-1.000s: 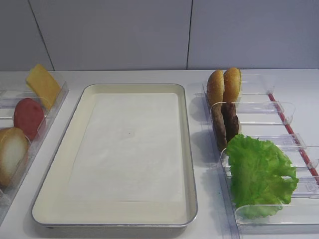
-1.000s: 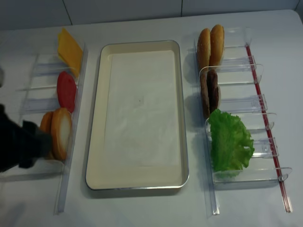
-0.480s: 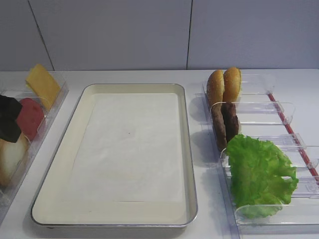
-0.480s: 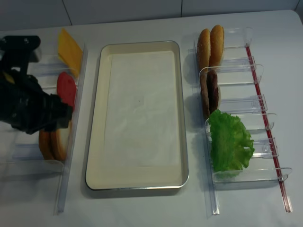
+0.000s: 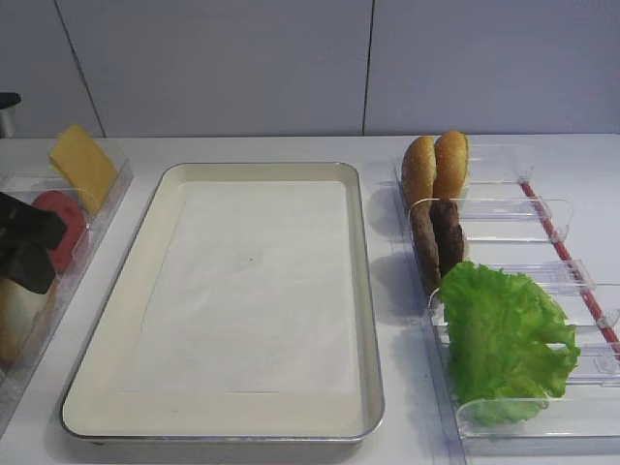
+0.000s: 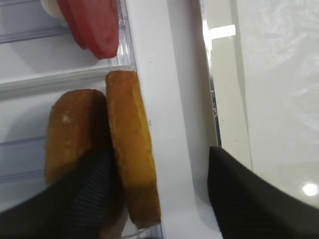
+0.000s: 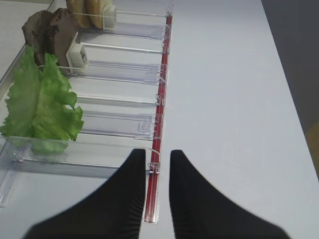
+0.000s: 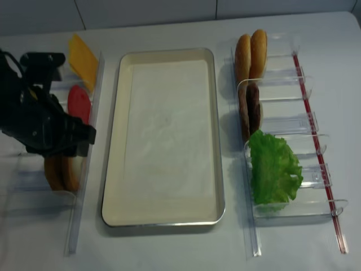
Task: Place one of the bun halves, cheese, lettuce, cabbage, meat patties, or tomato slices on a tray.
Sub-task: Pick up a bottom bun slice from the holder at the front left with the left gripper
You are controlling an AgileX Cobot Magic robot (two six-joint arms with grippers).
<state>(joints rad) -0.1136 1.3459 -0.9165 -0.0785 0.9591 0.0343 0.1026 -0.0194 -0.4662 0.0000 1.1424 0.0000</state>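
My left gripper (image 6: 160, 152) (image 8: 62, 149) hangs open over the left rack. One finger sits between two upright bun halves (image 6: 132, 149) (image 8: 62, 172), and the other is outside the rack wall. Tomato slice (image 6: 94, 25) (image 8: 79, 104) and cheese (image 8: 83, 59) stand further back. The cream tray (image 5: 368, 291) (image 8: 115, 113) holds only its paper liner. The right rack holds two buns (image 5: 436, 165), meat patties (image 5: 441, 242) and lettuce (image 5: 504, 339) (image 7: 42, 104). My right gripper (image 7: 157, 157) is shut and holds nothing, near that rack's front end. No cabbage is in view.
Clear plastic racks (image 8: 90, 186) (image 5: 542, 417) flank the tray on both sides. A red strip (image 7: 162, 94) runs along the right rack's outer edge. A grey wall (image 5: 291, 68) rises behind the white table.
My left arm came in from the left edge and settled over the left rack's buns, hiding part of them in the high views. Nothing else has moved.
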